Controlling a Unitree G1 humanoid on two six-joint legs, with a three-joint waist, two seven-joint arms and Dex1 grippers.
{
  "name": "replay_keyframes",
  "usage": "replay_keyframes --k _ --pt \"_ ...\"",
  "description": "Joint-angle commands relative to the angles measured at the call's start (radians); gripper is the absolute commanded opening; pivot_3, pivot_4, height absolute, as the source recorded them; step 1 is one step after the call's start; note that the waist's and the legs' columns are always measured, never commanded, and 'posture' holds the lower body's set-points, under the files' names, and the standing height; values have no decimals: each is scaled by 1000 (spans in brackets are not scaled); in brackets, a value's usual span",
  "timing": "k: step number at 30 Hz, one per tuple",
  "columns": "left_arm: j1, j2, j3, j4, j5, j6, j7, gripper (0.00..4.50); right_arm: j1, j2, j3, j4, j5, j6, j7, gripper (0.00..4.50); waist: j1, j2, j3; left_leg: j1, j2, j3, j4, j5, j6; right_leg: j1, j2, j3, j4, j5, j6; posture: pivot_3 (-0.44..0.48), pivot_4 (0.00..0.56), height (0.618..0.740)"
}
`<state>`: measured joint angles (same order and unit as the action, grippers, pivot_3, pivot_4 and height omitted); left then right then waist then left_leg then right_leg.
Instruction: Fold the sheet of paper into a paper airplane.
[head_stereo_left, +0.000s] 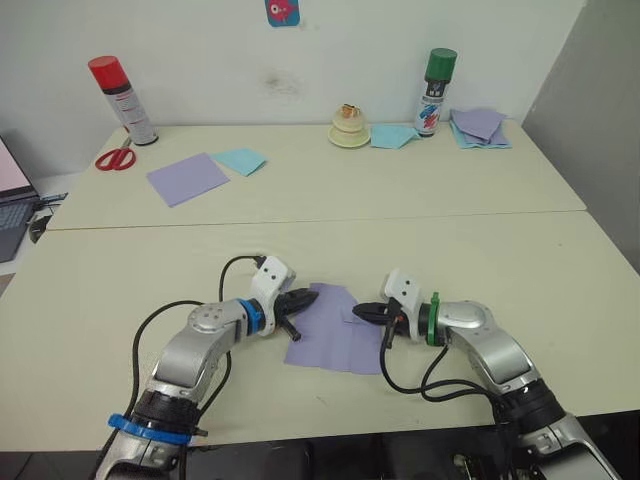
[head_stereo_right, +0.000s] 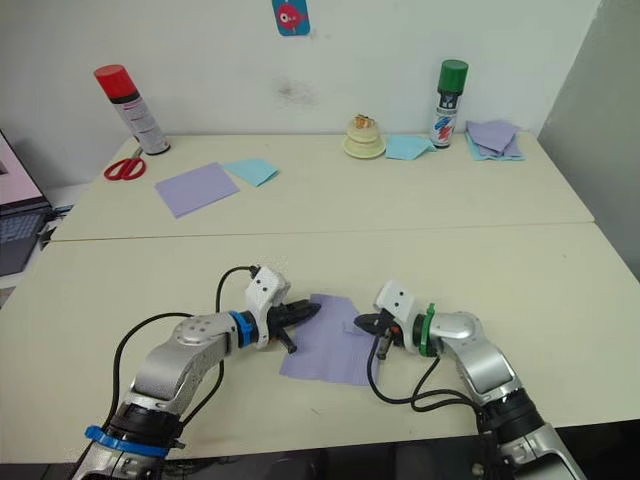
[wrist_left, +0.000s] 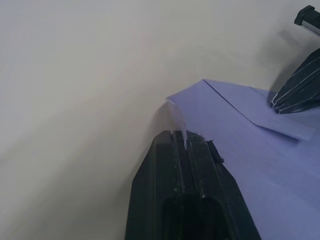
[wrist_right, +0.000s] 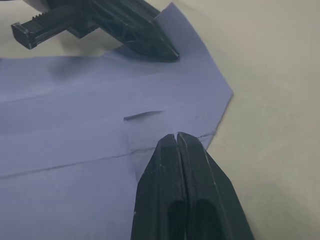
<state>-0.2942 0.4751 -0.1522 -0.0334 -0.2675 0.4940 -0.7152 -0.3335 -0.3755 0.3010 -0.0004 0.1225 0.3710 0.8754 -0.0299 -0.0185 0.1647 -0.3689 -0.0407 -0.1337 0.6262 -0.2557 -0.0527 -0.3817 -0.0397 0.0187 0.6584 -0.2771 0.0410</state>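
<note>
Eye views: sheet of paper (head_stereo_left: 335, 330) lies flat on the table (head_stereo_left: 420, 250), well nearer the robot than the green-capped can (head_stereo_left: 436, 92). Only small corner folds show; no nose or wings, so I judge the task early, most folds left. Left gripper (head_stereo_left: 300, 301) sits at the sheet's left edge, right gripper (head_stereo_left: 366, 312) on its right part.

Left wrist view: left fingers (wrist_left: 187, 165) pressed together, a raised paper corner at their tip, apparently pinched.

Right wrist view: right fingers (wrist_right: 182, 165) closed together, tips pressing on the sheet beside a folded flap, holding nothing.
</note>
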Motion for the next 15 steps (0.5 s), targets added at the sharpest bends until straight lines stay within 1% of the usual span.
replay_keyframes --k 1,3,9,15 --pt "-8 14 -14 -14 23 -64 -40 17 -8 -2 14 -13 -2 1 9 0 0 0 0 0 0 0 0 0 0 0 0 0 0 0 0 0 150 740" --pt "-1 17 -21 -43 27 -93 -65 17 -3 -4 15 -12 -3 4 6 0 0 0 0 -1 0 -1 0 0 0 -1 0 0 0 0 -1 0 150 740" --pt "13 80 -85 -48 137 -232 -113 17 11 -8 17 -16 -4 4 4 0 0 0 0 -4 0 0 0 0 0 -3 0 0 0 1 -1 0 150 740" --pt "26 95 -135 -78 253 -307 -84 17 23 -12 22 -22 -6 4 2 0 0 0 0 -4 0 -1 0 0 0 -4 0 0 0 1 -1 0 150 740"
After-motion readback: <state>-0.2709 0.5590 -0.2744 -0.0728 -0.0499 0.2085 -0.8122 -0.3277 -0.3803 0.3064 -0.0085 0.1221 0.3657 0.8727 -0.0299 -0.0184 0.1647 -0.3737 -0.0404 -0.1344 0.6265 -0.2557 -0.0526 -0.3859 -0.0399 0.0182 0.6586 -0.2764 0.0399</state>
